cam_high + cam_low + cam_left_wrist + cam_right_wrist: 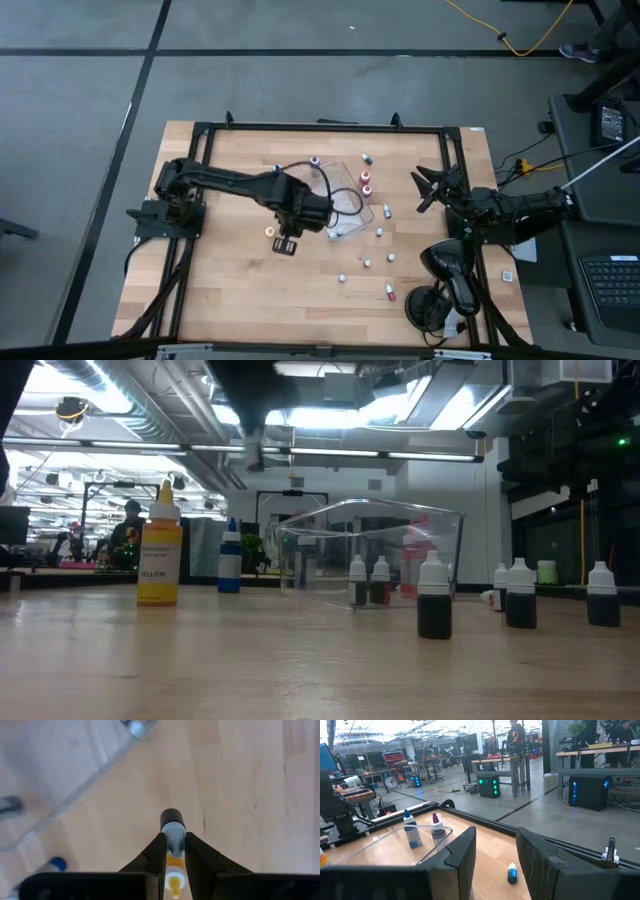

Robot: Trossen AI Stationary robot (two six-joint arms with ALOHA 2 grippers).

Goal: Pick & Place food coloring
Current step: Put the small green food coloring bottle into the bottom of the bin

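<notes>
My left gripper (pixel 285 243) hangs over the middle of the table, pointing down, shut on one small dark food coloring bottle (pixel 172 819) with a pale cap. A yellow bottle (pixel 160 555) stands on the wood just beside it, and a blue one (pixel 230 556) stands farther back. Several more tiny bottles (pixel 380 232) stand scattered right of centre. The clear plastic tray (pixel 345 205) sits at the centre with red bottles (pixel 366 183) beside it. My right gripper (pixel 425 190) waits at the table's right side, level and open, with nothing between its fingers (pixel 460 855). My left gripper pinches the bottle's pale cap (pixel 174 831) between its two fingertips, coming from above and pointing down. The dark body hangs below the fingers, lifted clear of the table.
The tray's clear wall (pixel 75 795) lies close to the held bottle. A dark mouse-like device and cables (pixel 445 275) lie at the near right corner. Bare wood (pixel 230 290) spreads over the near left part of the table.
</notes>
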